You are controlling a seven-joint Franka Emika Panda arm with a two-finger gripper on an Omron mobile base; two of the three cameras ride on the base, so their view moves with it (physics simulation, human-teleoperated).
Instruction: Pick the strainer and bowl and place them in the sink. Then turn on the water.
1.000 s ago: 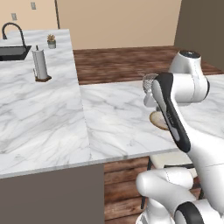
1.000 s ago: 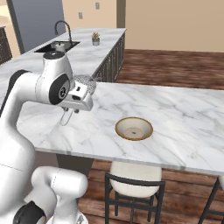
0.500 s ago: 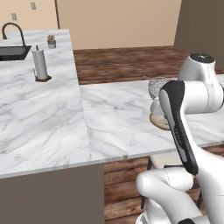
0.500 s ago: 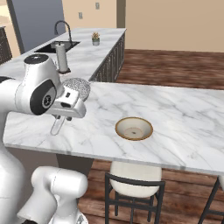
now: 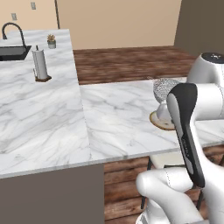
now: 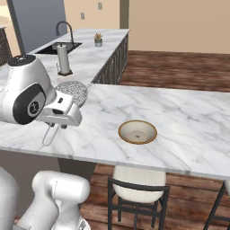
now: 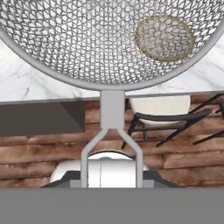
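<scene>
**Strainer held aloft over the table**

The gripper (image 6: 67, 112) is clamped on the strainer (image 6: 72, 92) by its wire handle, lifting it clear of the marble table (image 6: 179, 117). The bowl (image 6: 137, 132) sits on the table at the strainer's 4 o'clock. The sink (image 6: 58, 47) lies well apart, at 11 o'clock.

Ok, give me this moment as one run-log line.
phase: carrying strainer | hand: shut on strainer handle, above counter | bowl: on counter, not picked | sink: far end, holds neither | water: off
</scene>
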